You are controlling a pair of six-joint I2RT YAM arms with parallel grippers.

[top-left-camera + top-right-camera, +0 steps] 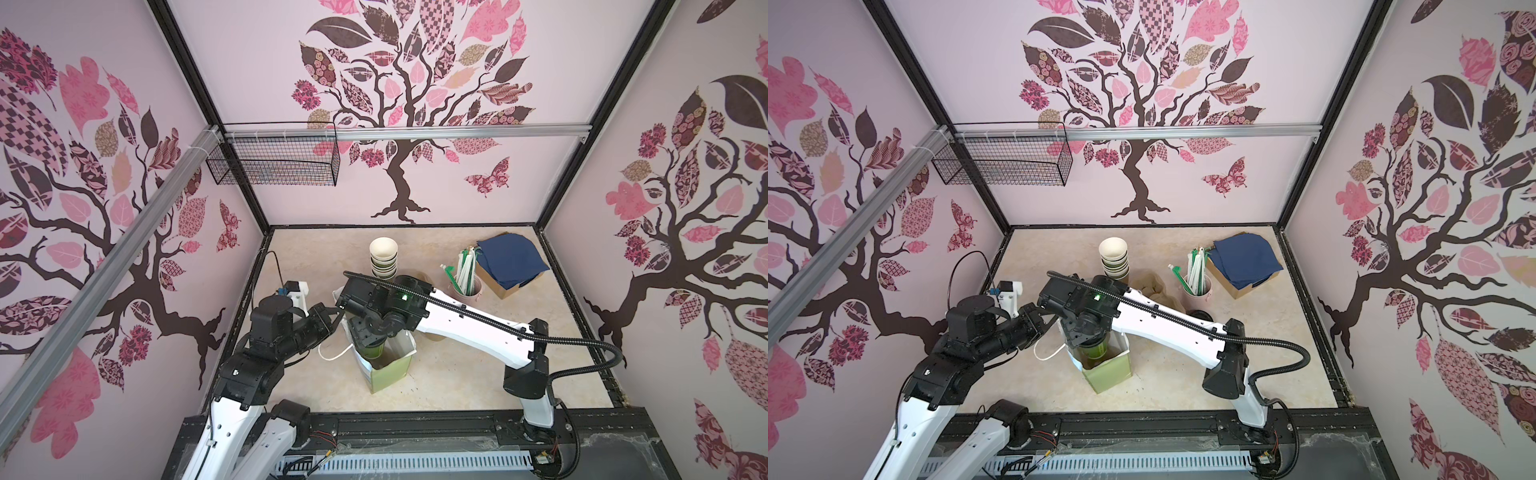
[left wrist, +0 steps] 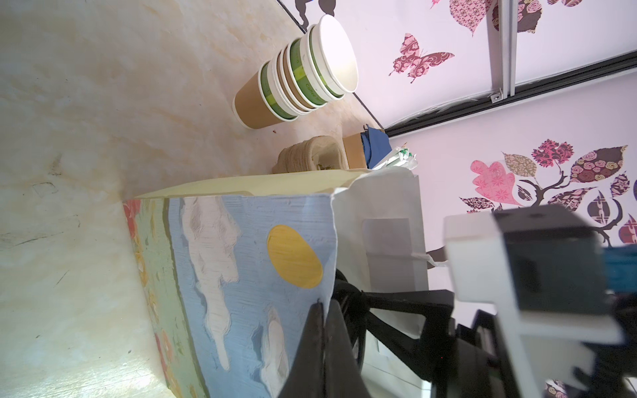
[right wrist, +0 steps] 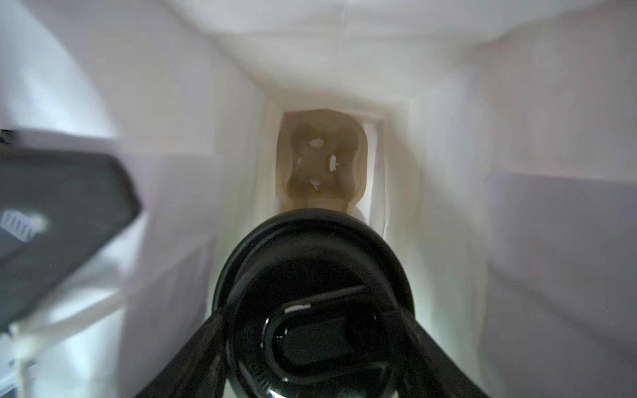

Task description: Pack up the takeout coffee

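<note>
The takeout coffee, a green-sided cup under a black sip lid, hangs upright in the mouth of the paper bag. My right gripper is shut on it from above, one finger on either side of the lid. In both top views the cup sits partly below the bag's rim. At the bag's bottom lies a brown pulp cup carrier. My left gripper is shut on the bag's rim beside the painted side; in a top view this left gripper is at the bag's left edge.
A stack of lidless cups stands behind the bag, with a pile of pulp carriers beside it. To the right are a pink cup of straws, a box of blue napkins and a loose black lid. A wire basket hangs on the back wall.
</note>
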